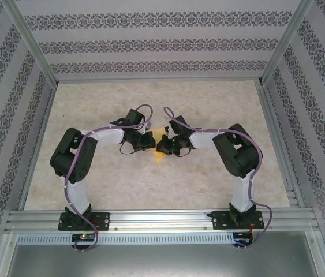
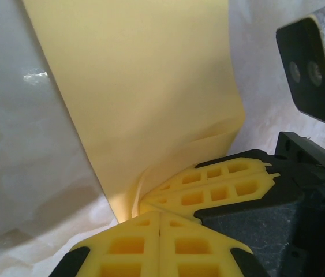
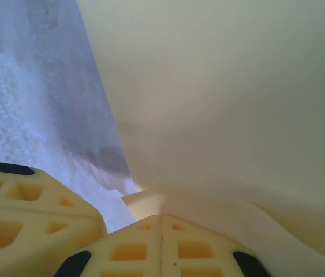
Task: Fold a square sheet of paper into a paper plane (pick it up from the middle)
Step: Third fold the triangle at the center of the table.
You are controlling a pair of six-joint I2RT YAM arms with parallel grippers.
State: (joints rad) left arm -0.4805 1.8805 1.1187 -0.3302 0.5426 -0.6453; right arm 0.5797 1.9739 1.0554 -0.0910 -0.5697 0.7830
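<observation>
Pinching the square sheet of paper (image 2: 145,98) from opposite sides, both tools stood at the middle of the table (image 1: 150,190), well apart from its left and right edges. The left gripper (image 1: 152,142) reached in from the left and the right gripper (image 1: 167,144) from the right, with their tips nearly meeting.

Tool state, left: the jaws were closed. In the left wrist view the two yellow pads (image 2: 127,245) met along a single seam, and the sheet's near edge buckled where it entered their tips. The sheet rose from the pads, tilted off the table surface.

Tool state, right: the jaws were closed. In the right wrist view its pads (image 3: 133,251) also met along one seam, with a curled fold of the sheet caught at their tips.

Position of the work: from above, a small yellow corner of the sheet showed just nearer than the two grippers. More of it showed between and beyond the grippers.
</observation>
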